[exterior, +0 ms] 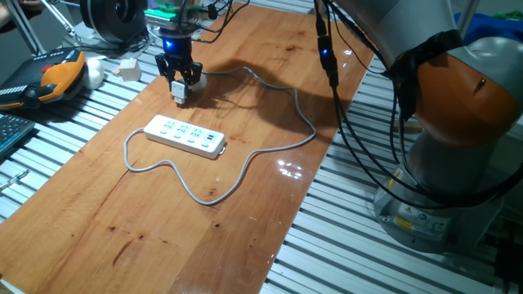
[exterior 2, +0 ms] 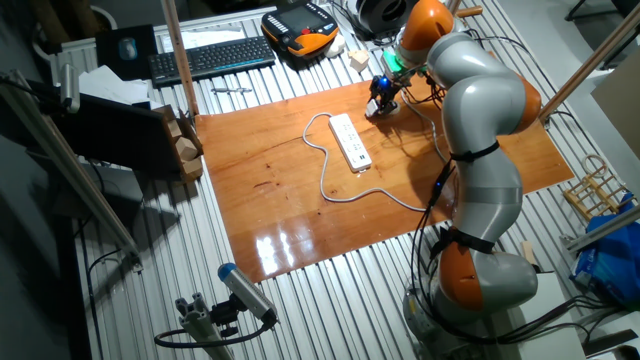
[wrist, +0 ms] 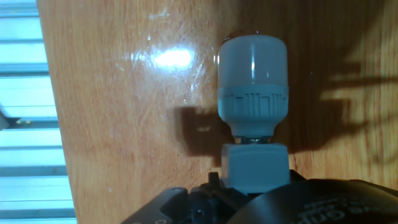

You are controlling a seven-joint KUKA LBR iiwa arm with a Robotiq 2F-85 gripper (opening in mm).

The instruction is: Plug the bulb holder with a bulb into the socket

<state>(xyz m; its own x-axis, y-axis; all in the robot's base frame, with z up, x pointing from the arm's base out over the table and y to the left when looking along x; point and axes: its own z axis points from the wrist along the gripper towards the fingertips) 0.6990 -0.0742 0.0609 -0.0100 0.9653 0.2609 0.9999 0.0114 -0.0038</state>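
Observation:
My gripper stands over the far left part of the wooden table, behind the socket. It looks shut on the bulb holder, a small white block that hangs at or just above the wood. In the hand view the holder sits between the dark fingers with the bulb sticking out beyond it, close over the wood. The socket is a long white power strip lying flat, a hand's width in front of the gripper. It also shows in the other fixed view, as does the gripper.
The socket's grey cable loops widely over the table around the strip. A plain whitish cube and an orange pendant lie off the table's far left edge. The arm's base stands at the right. A keyboard lies beyond the table.

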